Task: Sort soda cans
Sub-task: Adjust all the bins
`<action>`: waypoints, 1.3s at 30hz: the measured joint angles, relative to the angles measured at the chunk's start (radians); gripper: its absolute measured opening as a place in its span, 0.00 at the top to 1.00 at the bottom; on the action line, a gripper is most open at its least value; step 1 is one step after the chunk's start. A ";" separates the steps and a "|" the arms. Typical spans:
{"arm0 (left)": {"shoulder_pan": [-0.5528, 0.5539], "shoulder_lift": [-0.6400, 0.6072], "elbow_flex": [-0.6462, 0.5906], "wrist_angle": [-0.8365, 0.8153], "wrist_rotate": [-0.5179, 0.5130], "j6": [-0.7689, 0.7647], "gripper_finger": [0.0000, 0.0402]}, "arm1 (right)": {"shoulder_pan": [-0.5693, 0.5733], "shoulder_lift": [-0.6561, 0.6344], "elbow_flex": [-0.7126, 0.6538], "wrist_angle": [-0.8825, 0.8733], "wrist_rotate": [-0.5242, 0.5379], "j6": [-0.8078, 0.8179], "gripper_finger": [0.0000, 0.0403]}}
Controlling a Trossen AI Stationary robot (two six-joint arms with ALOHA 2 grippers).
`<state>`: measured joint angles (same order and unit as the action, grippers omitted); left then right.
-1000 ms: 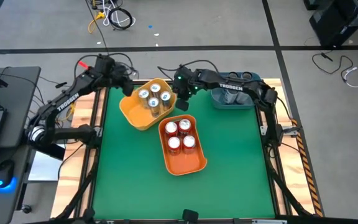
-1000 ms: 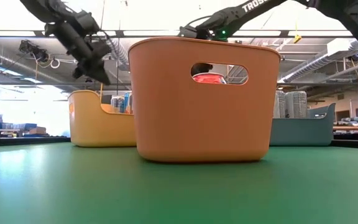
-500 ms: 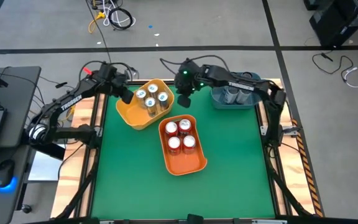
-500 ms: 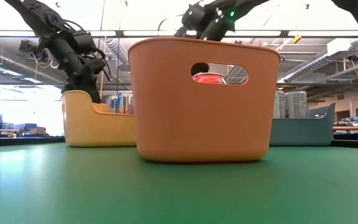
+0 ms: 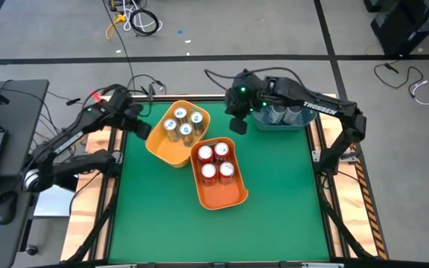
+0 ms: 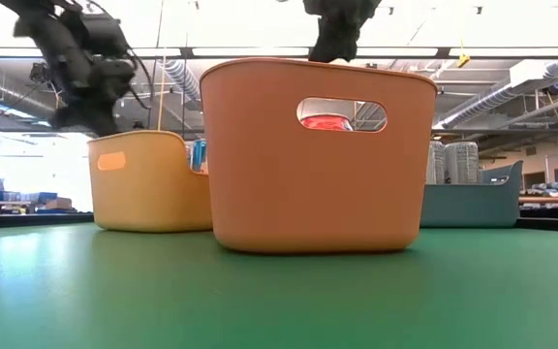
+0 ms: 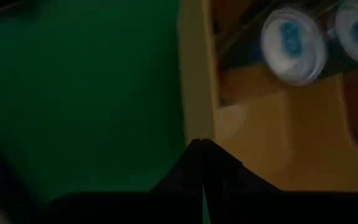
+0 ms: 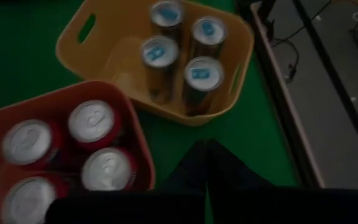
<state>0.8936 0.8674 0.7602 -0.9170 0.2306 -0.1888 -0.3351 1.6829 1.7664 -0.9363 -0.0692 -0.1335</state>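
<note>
Yellow bin point(image 5: 171, 140) has shifted toward the front; closed left end effector point(image 5: 135, 125) pressing its rim may tip the cans point(image 5: 184, 125), while the closed right end effector point(image 5: 238, 123) hovers.

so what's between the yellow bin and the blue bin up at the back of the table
In the high view, the right gripper, shut, hangs between the yellow bin and the blue bin, over bare green table. Nothing else lies there.

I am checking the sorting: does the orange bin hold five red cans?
No, the high view shows four red cans in the orange bin.
</note>
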 joint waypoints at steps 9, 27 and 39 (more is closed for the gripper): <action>-0.079 -0.120 0.001 -0.148 -0.116 -0.040 1.00 | 0.148 0.002 -0.132 0.010 -0.003 0.034 1.00; -0.168 0.001 -0.145 0.036 0.006 -0.045 1.00 | 0.094 0.018 -0.370 0.286 0.071 0.126 1.00; -0.295 -0.173 -0.032 -0.043 -0.043 -0.183 1.00 | 0.103 -0.003 -0.370 0.310 0.068 0.104 1.00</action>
<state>0.5987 0.6948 0.7278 -0.9604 0.1872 -0.3718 -0.2322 1.6801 1.3960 -0.6261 -0.0010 -0.0292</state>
